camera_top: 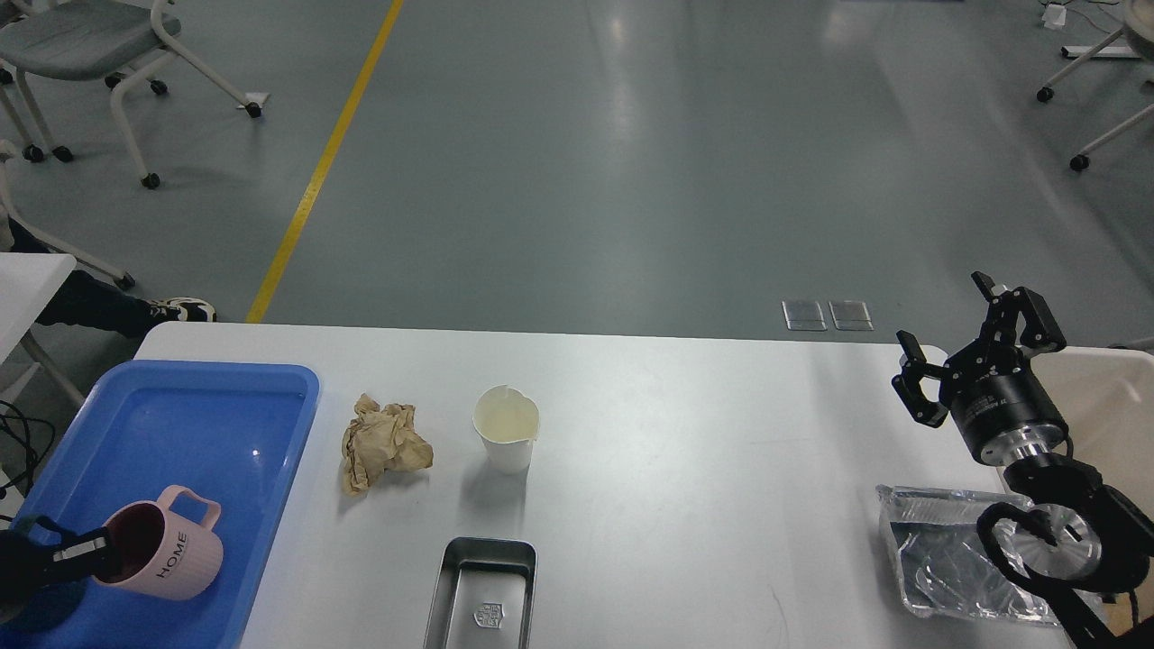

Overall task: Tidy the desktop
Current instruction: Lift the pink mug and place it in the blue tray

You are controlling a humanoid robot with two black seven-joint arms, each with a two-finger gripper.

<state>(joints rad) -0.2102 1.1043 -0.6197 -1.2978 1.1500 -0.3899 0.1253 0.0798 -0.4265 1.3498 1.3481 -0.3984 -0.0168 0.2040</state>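
The white desktop (685,451) fills the lower half of the head view. My left gripper (88,552) comes in at the bottom left and is shut on the rim of a pink "HOME" mug (167,557). The mug is tilted low over the near part of the blue tray (207,406). I cannot tell whether it touches the tray floor. My right gripper (942,309) is open and empty, held above the desktop's right end. A crumpled brown paper (383,443), a white paper cup (507,429) and a steel tin (487,590) lie mid-desk.
A clear plastic container (947,554) lies at the near right, partly behind my right arm. A beige bin (1113,406) stands off the right edge. Wheeled chairs stand on the floor at the far left and far right.
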